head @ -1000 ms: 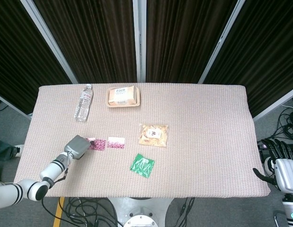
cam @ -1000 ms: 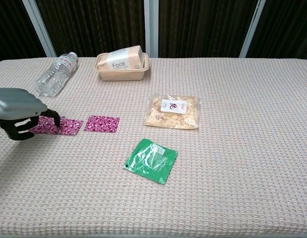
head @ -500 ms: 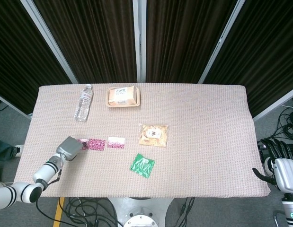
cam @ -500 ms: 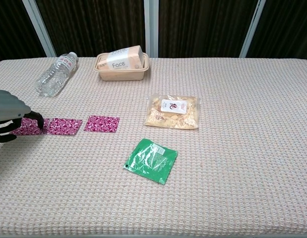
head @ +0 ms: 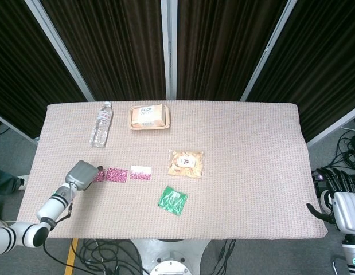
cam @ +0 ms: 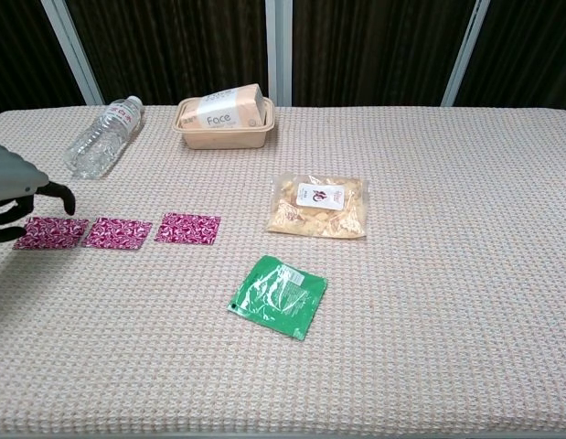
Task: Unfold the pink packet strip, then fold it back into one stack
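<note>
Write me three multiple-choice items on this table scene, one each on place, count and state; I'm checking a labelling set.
1. Where does the green packet lie?
A. Nearer the camera than the snack bag
B. Inside the beige tray
C. Beside the bottle

2. How many sections of the pink packet strip show?
A. One
B. Three
C. Five

3. How does the water bottle stand?
A. Upright
B. On its side
C. Held in a hand

Answers:
1 A, it sits below the snack bag in the chest view.
2 B, three pink squares lie in a row.
3 B, it lies flat on the cloth.
</note>
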Robot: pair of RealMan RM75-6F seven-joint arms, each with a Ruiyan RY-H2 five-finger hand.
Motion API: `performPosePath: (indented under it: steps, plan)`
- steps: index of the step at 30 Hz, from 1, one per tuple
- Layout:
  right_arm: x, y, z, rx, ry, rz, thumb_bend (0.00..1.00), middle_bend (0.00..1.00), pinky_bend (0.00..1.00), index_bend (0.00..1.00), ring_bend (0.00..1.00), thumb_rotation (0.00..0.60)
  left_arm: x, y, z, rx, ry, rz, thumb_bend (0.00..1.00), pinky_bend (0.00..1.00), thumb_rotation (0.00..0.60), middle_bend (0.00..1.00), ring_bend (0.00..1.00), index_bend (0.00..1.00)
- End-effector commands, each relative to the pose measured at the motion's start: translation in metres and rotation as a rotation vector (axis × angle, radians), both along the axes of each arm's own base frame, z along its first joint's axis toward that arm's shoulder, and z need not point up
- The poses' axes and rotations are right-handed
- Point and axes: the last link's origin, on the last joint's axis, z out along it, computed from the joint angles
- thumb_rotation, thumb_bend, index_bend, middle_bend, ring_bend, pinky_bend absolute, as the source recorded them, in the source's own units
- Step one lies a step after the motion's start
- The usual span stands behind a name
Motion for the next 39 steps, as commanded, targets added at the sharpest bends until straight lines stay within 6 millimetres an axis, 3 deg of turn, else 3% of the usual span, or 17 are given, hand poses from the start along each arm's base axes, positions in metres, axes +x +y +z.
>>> performPosePath:
  steps: [1,11,16,25,39]
  plan:
    - [0.000,0.000,0.000,0.000,0.000,0.001,0.09,0.12,0.02,0.11,0.03,0.600,0.015,0.004,-0.003,0.031,-0.108,0.012,0.47,0.88,0.600,0.87,0.81,0.30]
    - [-0.001,-0.002,0.003,-0.005,0.006,-0.008,0.09,0.12,0.02,0.11,0.03,0.600,0.060,0.024,-0.047,0.003,-0.296,0.045,0.32,0.88,0.600,0.87,0.81,0.30]
    - [-0.002,-0.002,0.003,-0.001,0.005,-0.012,0.09,0.12,0.02,0.11,0.03,0.600,0.074,0.032,-0.067,0.009,-0.297,0.042,0.28,0.88,0.600,0.88,0.82,0.33]
    - [-0.003,-0.002,0.002,0.000,0.002,-0.014,0.09,0.12,0.02,0.11,0.03,0.600,0.086,0.037,-0.091,0.037,-0.258,0.078,0.28,0.88,0.600,0.88,0.82,0.36]
    - [-0.008,0.002,0.006,-0.010,0.000,-0.030,0.09,0.12,0.02,0.11,0.03,0.600,0.094,0.036,-0.110,0.064,-0.227,0.079,0.26,0.89,0.600,0.88,0.82,0.35]
